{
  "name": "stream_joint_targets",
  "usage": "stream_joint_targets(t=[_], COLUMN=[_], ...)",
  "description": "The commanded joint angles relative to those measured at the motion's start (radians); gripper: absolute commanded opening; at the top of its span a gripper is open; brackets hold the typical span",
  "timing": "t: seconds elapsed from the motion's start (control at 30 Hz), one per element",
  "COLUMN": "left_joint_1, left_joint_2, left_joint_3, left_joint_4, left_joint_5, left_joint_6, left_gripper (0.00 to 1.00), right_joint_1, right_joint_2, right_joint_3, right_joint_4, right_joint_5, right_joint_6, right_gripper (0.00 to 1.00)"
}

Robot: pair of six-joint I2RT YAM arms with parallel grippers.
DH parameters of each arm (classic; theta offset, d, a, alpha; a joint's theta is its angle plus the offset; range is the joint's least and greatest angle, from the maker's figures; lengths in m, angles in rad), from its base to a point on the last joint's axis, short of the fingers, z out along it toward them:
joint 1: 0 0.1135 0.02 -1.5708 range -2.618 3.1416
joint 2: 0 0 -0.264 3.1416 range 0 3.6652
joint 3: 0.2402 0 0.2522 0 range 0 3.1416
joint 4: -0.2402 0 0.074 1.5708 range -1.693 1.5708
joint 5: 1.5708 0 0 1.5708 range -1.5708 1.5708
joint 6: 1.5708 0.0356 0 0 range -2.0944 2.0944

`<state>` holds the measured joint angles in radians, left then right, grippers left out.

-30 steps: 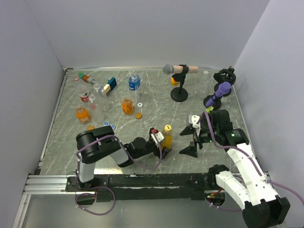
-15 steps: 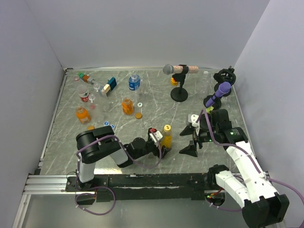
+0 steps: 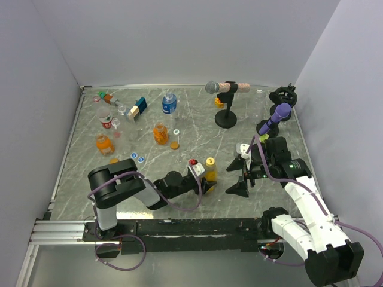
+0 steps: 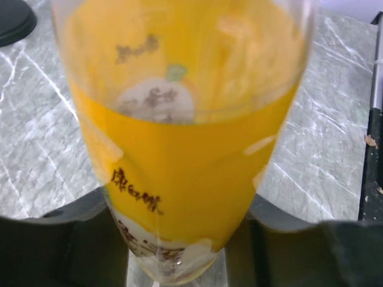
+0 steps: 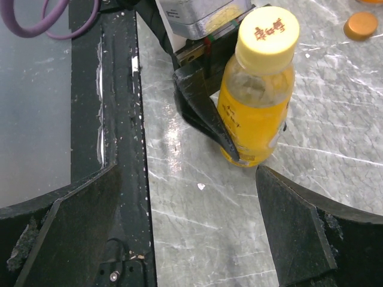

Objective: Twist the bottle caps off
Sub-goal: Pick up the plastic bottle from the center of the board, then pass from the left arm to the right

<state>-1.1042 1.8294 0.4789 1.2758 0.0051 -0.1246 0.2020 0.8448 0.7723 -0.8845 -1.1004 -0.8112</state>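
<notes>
1. Standing on the table (image 3: 78, 149) are an orange bottle (image 3: 103, 143) at the far left and, toward the back middle, a blue-labelled bottle (image 3: 169, 103); their tops are too small to make out.
2. The left gripper (image 3: 205, 181) lies low, clamped on the lower body of the yellow bottle (image 3: 210, 171), which stands upright near the table's front middle.
3. Its yellow cap (image 5: 268, 31) sits on the neck.
4. In the left wrist view the bottle fills the blurred frame, its cap cut off.
5. The right gripper (image 3: 235, 178) sits just right of the bottle, spread wide and empty, touching nothing.
6. In the right wrist view the bottle hides the left gripper's far finger.
</notes>
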Motion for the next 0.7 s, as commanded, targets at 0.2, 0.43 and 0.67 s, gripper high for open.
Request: stream_joint_targets(t=[0.2,0.43,0.67], left_joint_1=[-0.005,-0.005,-0.005], left_joint_2=[-0.2,-0.452,-0.562], left_joint_3=[0.012,0.153,0.228], left_joint_4=[0.199,-0.372,-0.668], left_joint_5=[0.117,0.398,0.432], left_joint_6=[-0.01,-0.021,0.005], left_gripper=[0.26,0.24,0.23], right_joint_1=[-0.007,0.026,0.267], right_joint_2=[-0.018,0.118,0.224], right_joint_3=[0.083,0.436,0.587], right_joint_4=[0.036,-0.282,-0.294], right_joint_5=[0.017,-0.03,0.037], right_joint_6=[0.017,-0.175,-0.011], right_gripper=[0.99,0.99,0.99])
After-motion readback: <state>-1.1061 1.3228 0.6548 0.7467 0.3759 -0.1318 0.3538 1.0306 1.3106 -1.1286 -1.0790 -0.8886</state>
